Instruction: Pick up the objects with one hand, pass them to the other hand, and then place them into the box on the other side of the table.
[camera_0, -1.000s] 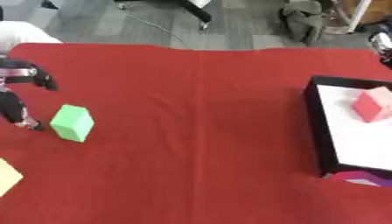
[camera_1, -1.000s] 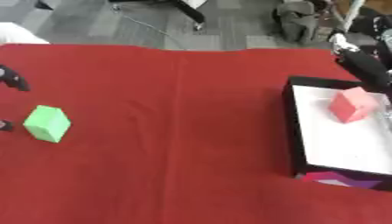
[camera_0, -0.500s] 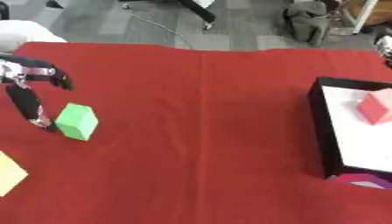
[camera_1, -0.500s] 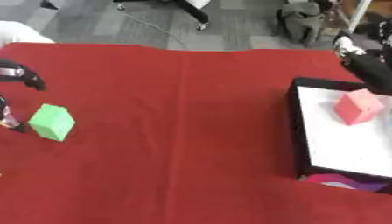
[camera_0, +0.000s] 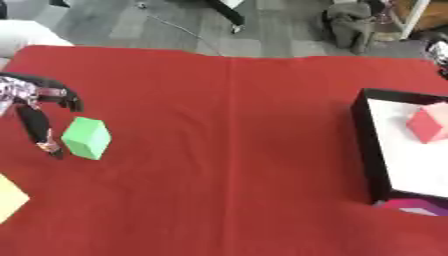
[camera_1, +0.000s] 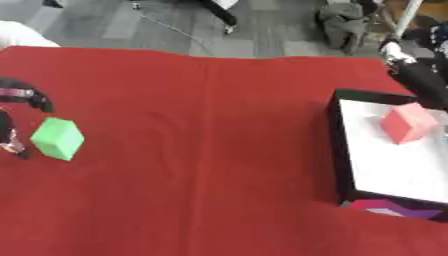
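Left hand (camera_0: 35, 117) at mid-left of frame, fingers spread and pointing down, holding nothing, just beside the green block (camera_0: 87, 138). Block prob light and stiff w/ flat faces, so pinch two opposite sides. Right hand (camera_1: 420, 75) upper right by the box (camera_1: 338, 150); can't tell its fingers. Red block (camera_1: 407, 123) is inside.

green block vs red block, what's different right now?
Colour: the green block is light green, the red block pinkish red. Place: the green block lies on the red cloth at the table's left, beside the left hand; the red block sits inside the black-walled box at the right. Both are small, boxy blocks resting askew, with no hand holding them.
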